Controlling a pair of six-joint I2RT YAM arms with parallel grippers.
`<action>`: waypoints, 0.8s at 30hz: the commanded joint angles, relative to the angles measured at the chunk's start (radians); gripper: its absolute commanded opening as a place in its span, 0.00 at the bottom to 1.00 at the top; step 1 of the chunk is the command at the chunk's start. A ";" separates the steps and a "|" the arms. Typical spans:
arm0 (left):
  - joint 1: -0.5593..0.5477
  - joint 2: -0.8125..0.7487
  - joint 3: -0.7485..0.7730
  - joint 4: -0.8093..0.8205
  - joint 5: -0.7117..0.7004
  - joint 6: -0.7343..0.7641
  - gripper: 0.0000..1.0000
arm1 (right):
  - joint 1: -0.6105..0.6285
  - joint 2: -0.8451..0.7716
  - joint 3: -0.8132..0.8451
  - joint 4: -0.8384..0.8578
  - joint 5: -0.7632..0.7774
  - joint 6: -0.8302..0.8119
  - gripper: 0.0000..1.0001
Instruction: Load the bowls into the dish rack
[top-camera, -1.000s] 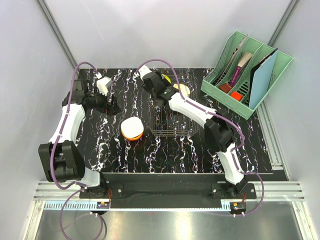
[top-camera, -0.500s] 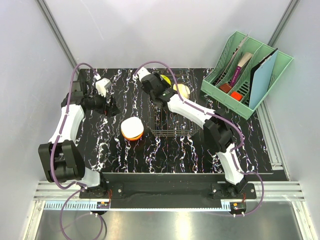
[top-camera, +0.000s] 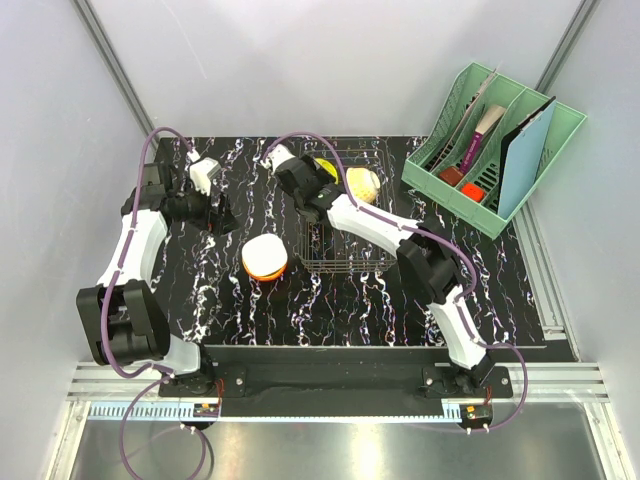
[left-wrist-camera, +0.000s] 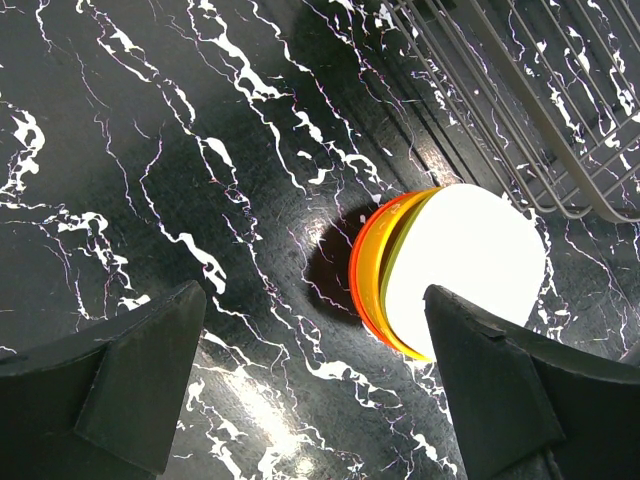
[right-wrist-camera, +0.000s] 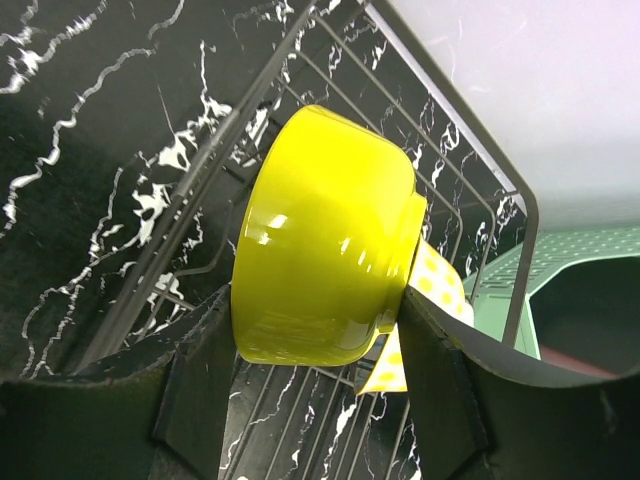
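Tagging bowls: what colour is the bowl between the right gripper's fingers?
Plain glossy yellow bowl, no pattern; clearest in the right wrist view.

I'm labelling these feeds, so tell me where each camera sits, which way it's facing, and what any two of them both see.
Top external: above and behind the arm bases, facing down onto the table; the left arm and right arm show whole.
Left wrist: facing down at the stacked bowls; the open left gripper shows.
Right wrist: facing into the dish rack; the right gripper holds the yellow bowl.
Shared: top external and left wrist both see the stacked bowls.
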 joint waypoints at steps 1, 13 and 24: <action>0.009 -0.042 -0.004 0.030 0.038 0.023 0.94 | 0.009 0.005 0.003 0.057 0.031 0.010 0.00; 0.017 -0.040 -0.001 0.028 0.042 0.024 0.94 | 0.009 0.056 0.033 0.060 0.050 0.013 0.00; 0.020 -0.034 0.010 0.022 0.044 0.023 0.95 | 0.009 0.078 0.044 0.078 0.060 -0.002 0.25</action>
